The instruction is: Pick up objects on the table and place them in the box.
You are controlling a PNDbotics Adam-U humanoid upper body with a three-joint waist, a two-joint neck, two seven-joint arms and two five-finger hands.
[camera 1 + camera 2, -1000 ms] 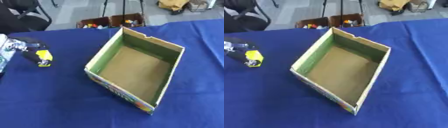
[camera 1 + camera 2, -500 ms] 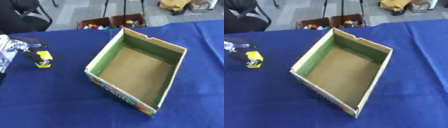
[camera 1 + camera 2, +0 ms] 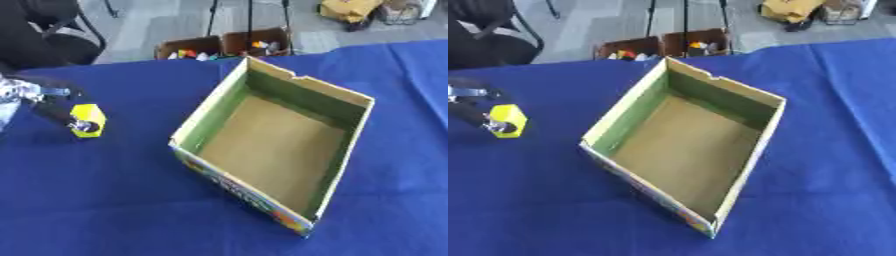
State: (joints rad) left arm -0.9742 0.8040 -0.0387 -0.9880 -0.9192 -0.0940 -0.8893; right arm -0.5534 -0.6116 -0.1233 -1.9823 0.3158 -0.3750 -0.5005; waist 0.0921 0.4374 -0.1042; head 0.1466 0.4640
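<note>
My left hand [image 3: 54,102] is at the left edge of the table [image 3: 114,200], and its dark fingers are open at the side of a small yellow block [image 3: 87,120]. The block is resting on the blue cloth. My right hand does not show in either view. The open cardboard box [image 3: 271,150] stands in the middle of the table, well apart from the block, and I see nothing inside it. I judge that the step in hand is the pick-up. The next move needs me to close the fingers on the block, carry it toward the right, above the near green wall, and open the fingers over the brown floor.
</note>
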